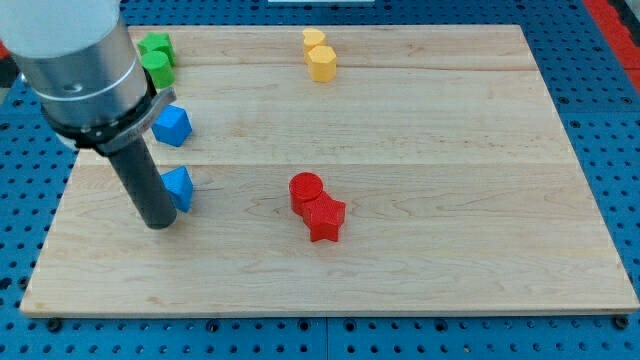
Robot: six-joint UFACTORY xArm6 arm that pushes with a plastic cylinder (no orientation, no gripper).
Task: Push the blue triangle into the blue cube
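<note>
The blue triangle [180, 188] lies on the wooden board [450, 150] at the view's left. The blue cube [171, 125] lies a short way above it, toward the view's top, with a gap between them. My tip [160, 224] rests on the board just below and left of the blue triangle, its rod touching or nearly touching the triangle's left side. The rod and the arm's grey housing hide the board left of both blue blocks.
Two green blocks [156, 55] sit at the top left, partly behind the arm. A yellow heart [314, 40] and a yellow hexagon [321, 63] sit at the top middle. A red cylinder [306, 190] and a red star [324, 217] touch near the board's middle.
</note>
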